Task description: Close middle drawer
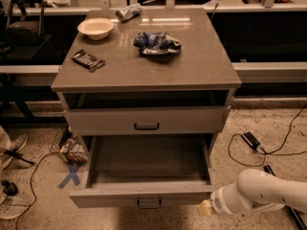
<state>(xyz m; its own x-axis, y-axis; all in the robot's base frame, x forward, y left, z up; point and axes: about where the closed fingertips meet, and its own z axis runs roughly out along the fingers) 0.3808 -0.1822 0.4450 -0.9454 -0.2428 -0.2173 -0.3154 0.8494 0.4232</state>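
Observation:
The middle drawer (144, 194) is pulled far out of the grey cabinet, and its empty inside shows. Its small dark bar handle (148, 203) is at the centre of its flat front, near the bottom of the view. The drawer above it (144, 121) is pushed in, with a dark gap over its front. The lowest drawer is hidden under the open one. My gripper (205, 208) is at the end of the white arm (261, 195), low at the right, just beside the right end of the open drawer's front.
On the cabinet top (192, 71) lie a white bowl (96, 28), a dark snack bar (88, 60), a blue chip bag (156, 42) and a can (128, 12). Cables and a power brick (251, 140) lie on the floor at the right. Clutter (72, 150) and a blue X mark sit at the left.

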